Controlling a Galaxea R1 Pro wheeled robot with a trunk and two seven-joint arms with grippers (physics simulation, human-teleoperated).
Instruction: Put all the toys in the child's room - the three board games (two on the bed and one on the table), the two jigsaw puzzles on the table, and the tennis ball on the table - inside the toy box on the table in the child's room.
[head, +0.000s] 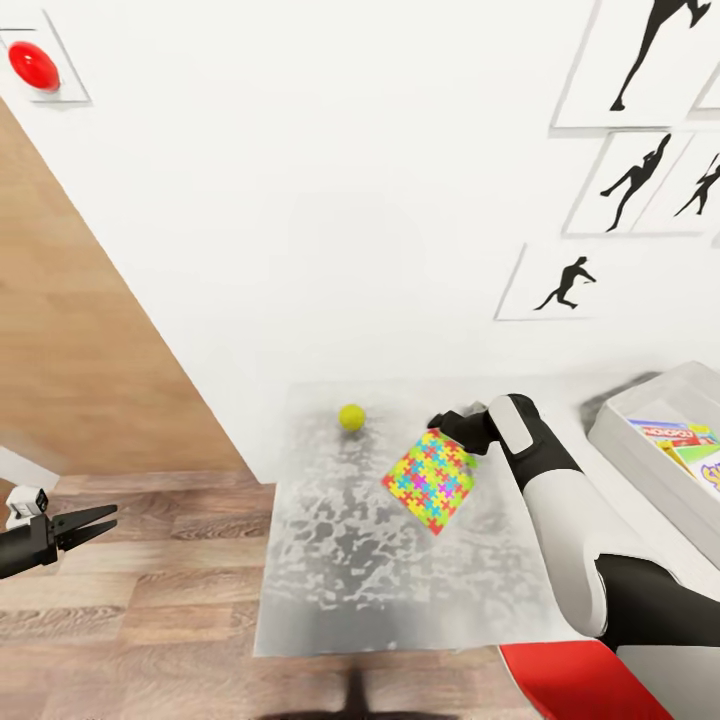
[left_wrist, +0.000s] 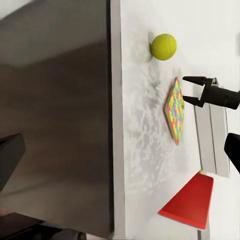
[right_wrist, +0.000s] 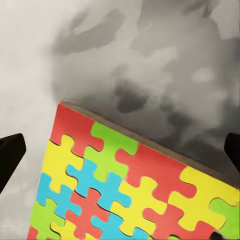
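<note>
A white wall (head: 330, 200) is filling the space behind the grey, mottled table (head: 330, 560). To the right of the table, black dancer-silhouette pictures (head: 640, 170) are hanging on that wall. To its left, a wooden door (head: 90, 350) is slanting down to a light wood-plank floor (head: 150, 610). Just right of the door, a red round thing (head: 33, 65) is sitting on a white plate. A red chair (head: 570, 680) is showing at the table's near right corner.
</note>
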